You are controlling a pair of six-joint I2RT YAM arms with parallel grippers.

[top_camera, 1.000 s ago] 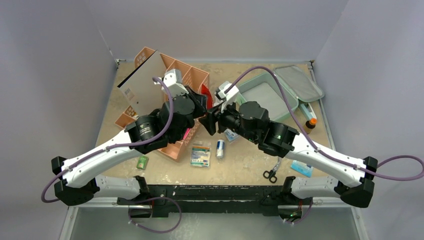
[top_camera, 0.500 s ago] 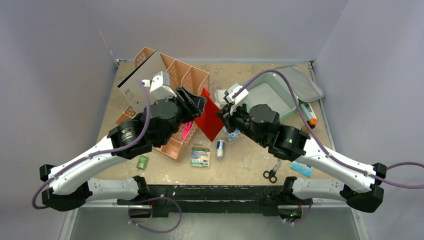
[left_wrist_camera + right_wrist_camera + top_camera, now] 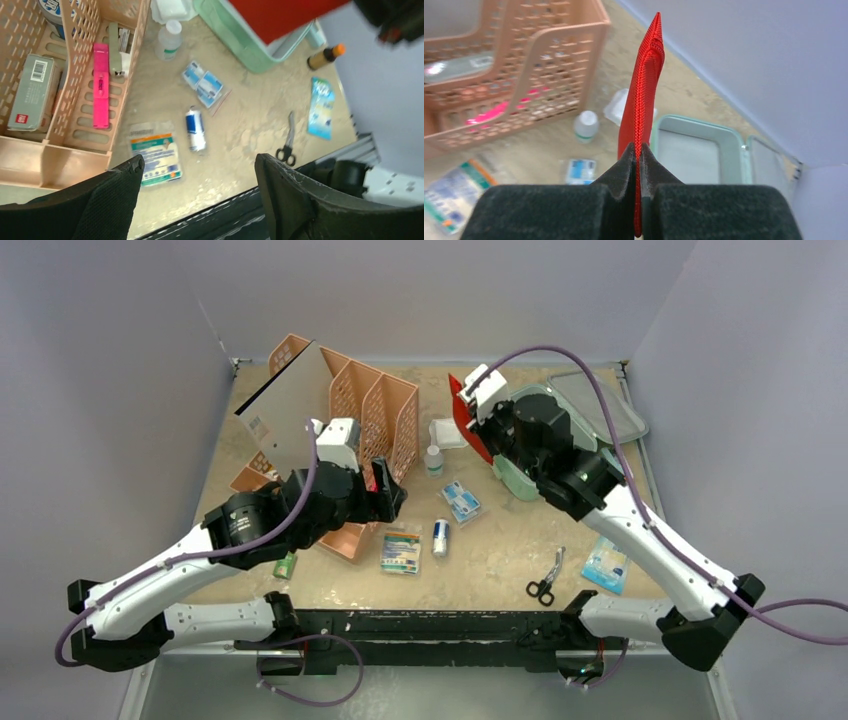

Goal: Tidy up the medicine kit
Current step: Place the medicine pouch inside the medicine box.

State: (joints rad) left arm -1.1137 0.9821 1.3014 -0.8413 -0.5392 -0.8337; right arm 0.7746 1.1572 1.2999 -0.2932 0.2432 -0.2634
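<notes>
The medicine kit [image 3: 514, 480] is a mint-green case lying open at the back right, its grey-lined lid [image 3: 600, 405] flat behind it. My right arm covers most of it from above. The right wrist view shows the kit's tray [image 3: 696, 150]. My right gripper [image 3: 638, 152] is shut on the edge of a flat red pouch [image 3: 644, 85], which hangs edge-on above the kit's left end [image 3: 464, 415]. My left gripper [image 3: 198, 162] is open and holds nothing, hovering by the orange rack's near right corner [image 3: 385, 492].
The orange mesh rack [image 3: 370, 405] stands back left with a pink item [image 3: 101, 85] inside. On the table lie a small bottle [image 3: 433, 460], a blue sachet [image 3: 461, 502], a gauze packet [image 3: 401, 550], a small tube [image 3: 440, 537], scissors [image 3: 545, 582] and a blue packet [image 3: 606, 562].
The left gripper let go of the red pouch and drew back toward the near left. The right gripper shut on the pouch and carried it back and right, over the kit.
</notes>
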